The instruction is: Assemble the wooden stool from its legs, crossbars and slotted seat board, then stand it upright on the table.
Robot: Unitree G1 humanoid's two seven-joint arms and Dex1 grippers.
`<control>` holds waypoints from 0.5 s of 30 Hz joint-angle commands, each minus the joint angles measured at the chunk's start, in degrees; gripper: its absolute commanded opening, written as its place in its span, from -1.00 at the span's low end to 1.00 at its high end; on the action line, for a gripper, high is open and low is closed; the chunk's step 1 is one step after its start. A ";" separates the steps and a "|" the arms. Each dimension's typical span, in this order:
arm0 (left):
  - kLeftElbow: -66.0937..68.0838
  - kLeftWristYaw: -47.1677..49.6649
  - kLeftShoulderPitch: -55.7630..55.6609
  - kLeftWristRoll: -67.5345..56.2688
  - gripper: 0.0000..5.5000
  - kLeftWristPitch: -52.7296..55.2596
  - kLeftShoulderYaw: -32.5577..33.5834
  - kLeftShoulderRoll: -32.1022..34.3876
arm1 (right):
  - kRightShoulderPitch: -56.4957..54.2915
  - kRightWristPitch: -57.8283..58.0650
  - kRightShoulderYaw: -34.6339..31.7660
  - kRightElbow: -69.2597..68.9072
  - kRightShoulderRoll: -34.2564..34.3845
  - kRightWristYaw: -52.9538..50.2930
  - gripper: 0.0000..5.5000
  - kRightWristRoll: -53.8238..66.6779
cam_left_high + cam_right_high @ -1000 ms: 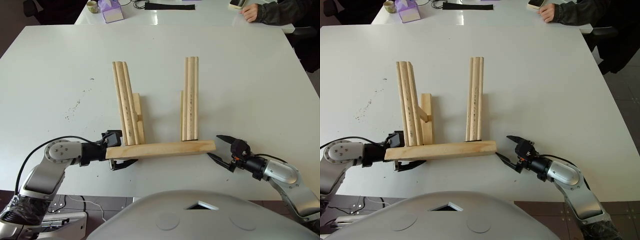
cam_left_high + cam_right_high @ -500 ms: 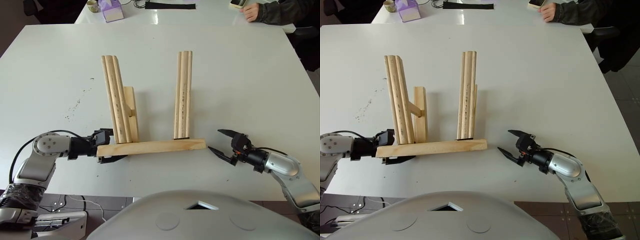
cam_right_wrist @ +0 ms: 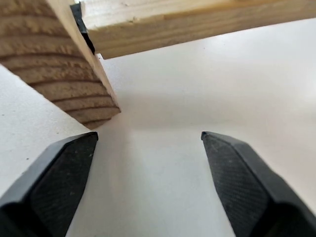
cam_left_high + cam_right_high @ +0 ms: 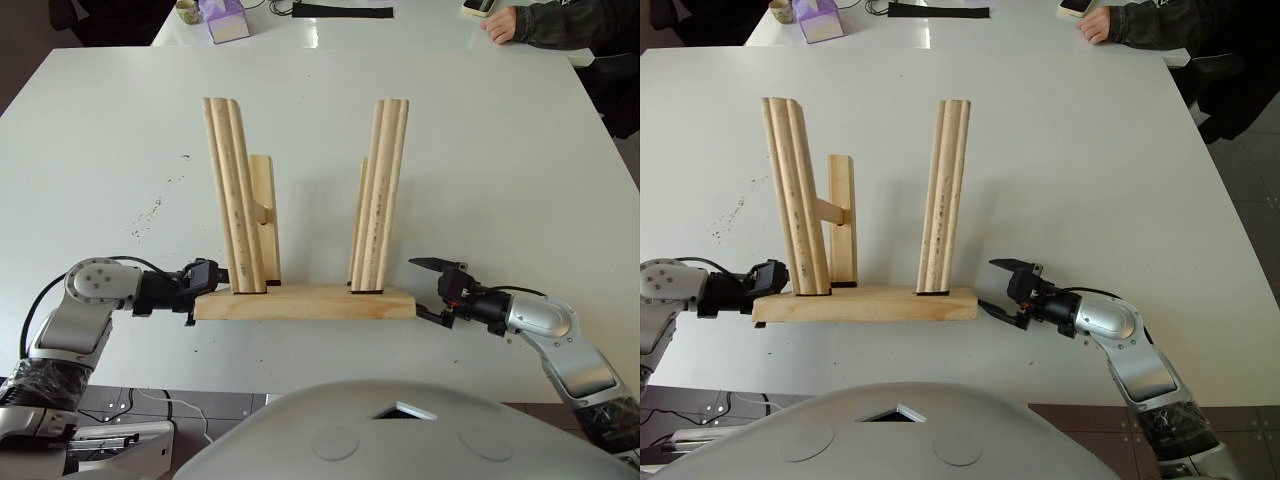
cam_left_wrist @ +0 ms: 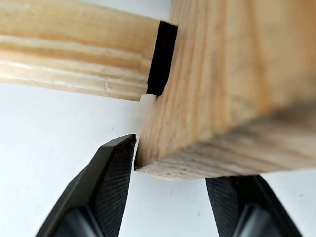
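The wooden stool lies on its side near the table's front edge. Its slotted seat board (image 4: pixel 305 302) stands on edge at the near side, and two leg groups (image 4: pixel 232 190) (image 4: pixel 378 190) point away from it to the far side. A crossbar piece (image 4: pixel 262 200) sits beside the left legs. My left gripper (image 4: pixel 195 292) is shut on the board's left end. In the left wrist view its fingers (image 5: pixel 111 173) flank the board end (image 5: pixel 217 98). My right gripper (image 4: pixel 418 288) is open just off the board's right end. In the right wrist view the board corner (image 3: pixel 64 64) lies beyond its fingers (image 3: pixel 242 173), with nothing between them.
At the far table edge stand a tissue box (image 4: pixel 222 20), a cup (image 4: pixel 185 12) and a black strip (image 4: pixel 340 12). A person's hand (image 4: pixel 500 20) rests at the far right. Bare white table (image 4: pixel 500 160) surrounds the stool.
The stool has turned a little, and the board has levelled. My right gripper has moved left, close to the board's right end.
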 commanded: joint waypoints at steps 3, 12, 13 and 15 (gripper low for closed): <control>-10.11 -1.63 1.26 -6.26 -0.46 8.57 -0.28 1.11 | 1.37 0.99 -3.17 -2.52 -1.59 1.26 0.41 2.51; -21.52 8.00 -0.01 -24.57 -0.48 32.88 5.87 -1.43 | 4.94 4.84 -14.02 -1.42 -1.34 0.01 0.41 10.01; -23.49 10.70 -0.62 -29.85 -0.49 37.57 7.36 -1.84 | 5.22 4.56 -14.87 -0.78 -1.29 -0.07 0.41 10.07; -26.72 17.63 -2.37 -42.30 -0.50 45.93 10.33 -2.53 | 5.75 5.11 -16.65 -0.51 -0.79 -0.37 0.41 11.01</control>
